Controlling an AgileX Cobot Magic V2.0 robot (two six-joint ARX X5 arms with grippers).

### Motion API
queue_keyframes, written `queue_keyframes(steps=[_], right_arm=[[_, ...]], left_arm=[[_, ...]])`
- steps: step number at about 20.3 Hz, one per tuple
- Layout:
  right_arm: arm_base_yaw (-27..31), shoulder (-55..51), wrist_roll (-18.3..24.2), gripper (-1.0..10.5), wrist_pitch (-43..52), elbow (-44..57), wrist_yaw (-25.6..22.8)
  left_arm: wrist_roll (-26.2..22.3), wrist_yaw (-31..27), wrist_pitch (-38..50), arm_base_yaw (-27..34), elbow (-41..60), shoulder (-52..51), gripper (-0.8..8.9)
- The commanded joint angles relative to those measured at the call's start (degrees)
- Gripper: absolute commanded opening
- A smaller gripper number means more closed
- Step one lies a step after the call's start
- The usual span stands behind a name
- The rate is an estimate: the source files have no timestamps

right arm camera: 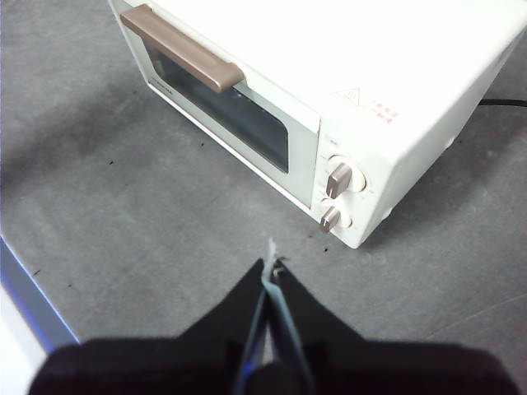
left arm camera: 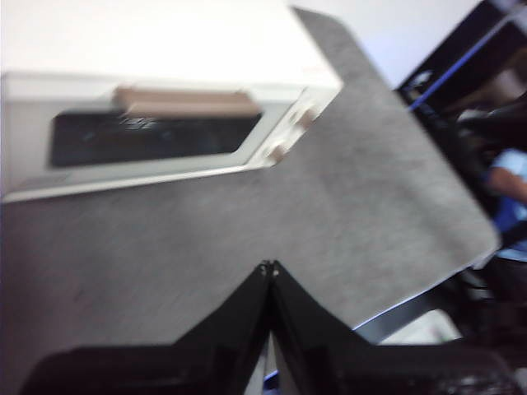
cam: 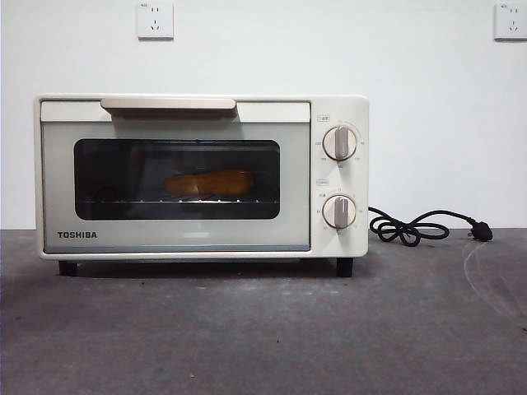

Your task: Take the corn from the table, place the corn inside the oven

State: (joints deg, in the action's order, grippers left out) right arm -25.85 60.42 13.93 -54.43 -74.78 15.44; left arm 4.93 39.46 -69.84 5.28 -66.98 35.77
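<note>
In the front view the nearest thing is the table [cam: 263, 329], a bare dark grey surface filling the lower part of the frame. Behind it, left of centre, stands the oven [cam: 202, 177] on black feet, its door shut. The corn [cam: 207, 183] lies lengthwise on the wire rack inside, seen dimly orange through the dark glass at mid-frame. The beige handle [cam: 168, 104] runs along the door's top edge, and two round knobs [cam: 339, 177] sit one above the other on the right panel. To the right of the oven a black power cord [cam: 420, 226] curls on the table and ends in a plug. Farther back, two white wall sockets [cam: 155, 18] sit near the top edge of the frame.

No arm shows in the front view. In the left wrist view the left gripper [left arm camera: 269, 267] hangs over bare table with its jaws pressed together and nothing held, the oven [left arm camera: 165, 107] well apart in the upper left, blurred. In the right wrist view the right gripper [right arm camera: 270, 265] is likewise closed and empty, its tips near the oven's [right arm camera: 329, 99] knob corner. The shut door stands between both pincers and the corn.
</note>
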Motion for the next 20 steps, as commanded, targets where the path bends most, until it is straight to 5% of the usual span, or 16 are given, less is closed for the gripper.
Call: queue_keyframes(steps=[1,5,20], right_arm=[[0.0,0.2,-1.0,-0.1,0.1,0.0,0.2],[0.0,0.2,-1.8,-0.1,0.0,0.0,0.2],[0.0,0.2,-2.3,-0.1,0.5,0.0,-0.1]], left_arm=[[-0.8,-6.5,-3.4,-0.3,0.0,-2.2,-0.08],[-0.9,-12.6,-5.9,-0.3,0.0,-4.0,-0.08],[-0.5,-12.5,-5.3,-0.3,0.0,-1.4,-0.04]])
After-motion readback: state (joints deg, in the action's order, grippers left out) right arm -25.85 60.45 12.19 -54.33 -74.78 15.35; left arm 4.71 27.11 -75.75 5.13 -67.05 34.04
